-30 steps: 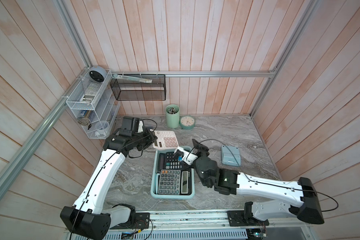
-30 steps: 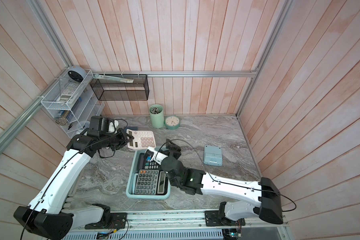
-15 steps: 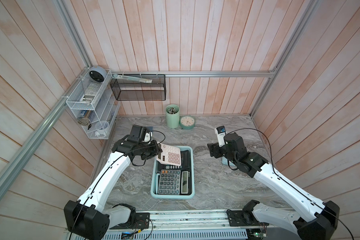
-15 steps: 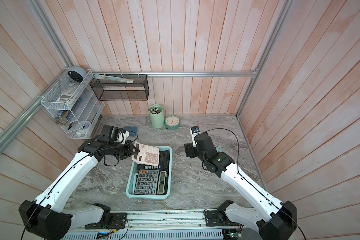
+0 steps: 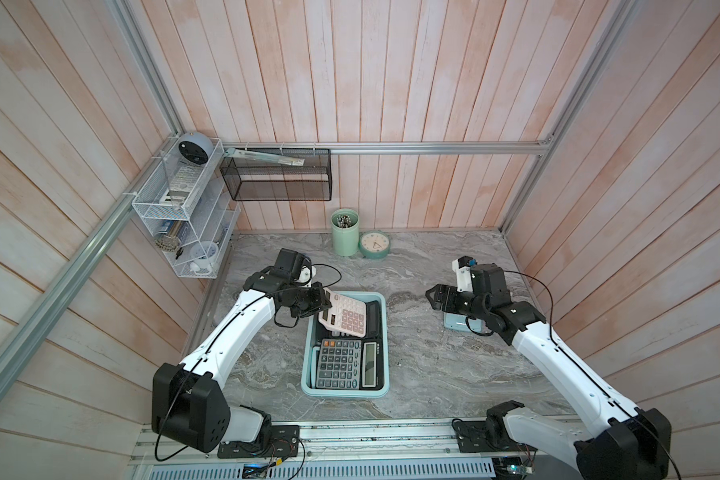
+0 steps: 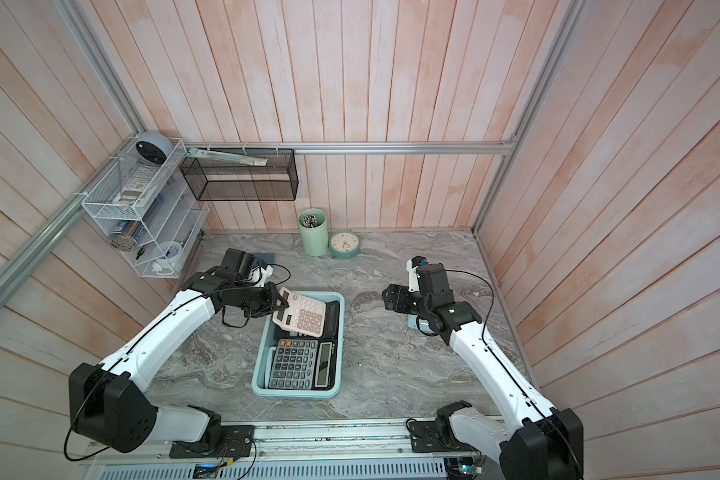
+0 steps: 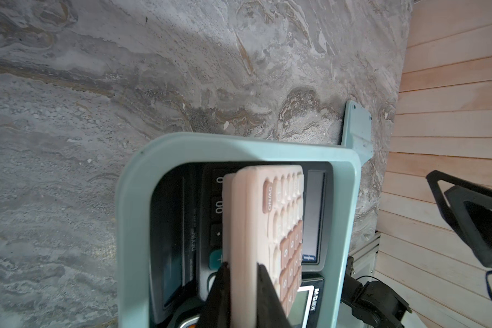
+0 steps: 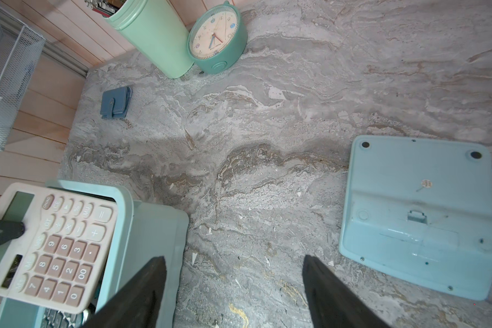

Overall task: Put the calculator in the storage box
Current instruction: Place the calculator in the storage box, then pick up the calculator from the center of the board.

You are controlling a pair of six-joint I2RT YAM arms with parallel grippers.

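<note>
A pink calculator (image 5: 346,318) (image 6: 302,318) hangs tilted over the far end of the light aqua storage box (image 5: 307,365) (image 6: 296,394). My left gripper (image 5: 325,305) (image 7: 243,265) is shut on the calculator's edge near the display. The box holds a grey calculator (image 5: 344,363) at its near end and a black one (image 5: 374,318) under the pink one. My right gripper (image 5: 433,297) (image 8: 233,258) stands open and empty over bare table right of the box, beside a light blue calculator (image 8: 418,215) lying face down.
A green pen cup (image 5: 345,232) and a green clock (image 5: 374,244) stand at the back wall. A blue wallet (image 8: 115,102) lies at the far left. A white wire rack (image 5: 184,216) and a black mesh basket (image 5: 277,180) hang on the walls.
My left gripper has lowered the pink calculator from the air behind the box and brought it over the box's far end. The right arm has swung from the box out to the right.
</note>
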